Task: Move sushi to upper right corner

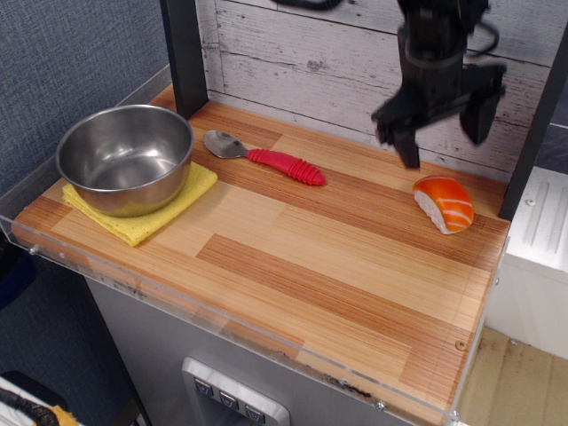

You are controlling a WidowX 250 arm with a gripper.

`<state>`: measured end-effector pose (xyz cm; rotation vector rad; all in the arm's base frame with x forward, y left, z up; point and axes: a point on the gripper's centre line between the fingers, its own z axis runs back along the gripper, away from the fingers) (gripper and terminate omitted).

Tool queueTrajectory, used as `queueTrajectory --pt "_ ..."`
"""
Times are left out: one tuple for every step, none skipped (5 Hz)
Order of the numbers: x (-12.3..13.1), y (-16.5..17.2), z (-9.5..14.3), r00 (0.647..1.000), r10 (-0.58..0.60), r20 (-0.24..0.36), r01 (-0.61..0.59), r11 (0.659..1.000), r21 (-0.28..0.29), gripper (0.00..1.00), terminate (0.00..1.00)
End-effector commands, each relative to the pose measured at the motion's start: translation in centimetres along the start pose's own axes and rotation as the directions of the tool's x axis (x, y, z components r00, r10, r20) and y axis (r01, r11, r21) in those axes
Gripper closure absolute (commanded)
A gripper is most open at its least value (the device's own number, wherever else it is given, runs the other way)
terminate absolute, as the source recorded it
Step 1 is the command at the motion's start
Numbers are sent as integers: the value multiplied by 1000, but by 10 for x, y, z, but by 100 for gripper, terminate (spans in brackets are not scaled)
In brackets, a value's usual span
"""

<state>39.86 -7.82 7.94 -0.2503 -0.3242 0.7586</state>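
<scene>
The sushi, orange with pale stripes over white rice, lies on the striped wooden tabletop in its upper right corner, by the weathered planks and the dark post. My gripper hangs open and empty above and a little left of the sushi, clear of it, with its two black fingers spread wide.
A red-handled spoon lies near the back middle. A steel bowl sits on a yellow cloth at the left. A dark post stands at the back left. A clear lip edges the front.
</scene>
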Motion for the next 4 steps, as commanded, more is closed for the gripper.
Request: queueTrajectory --pt "21 10 82 993 74 93 -63 992 -112 0 0" --pt "21 10 82 993 74 93 -63 992 -112 0 0" --pt "21 10 82 993 74 93 -63 992 -112 0 0" --pt "21 10 82 993 74 93 -63 992 -112 0 100"
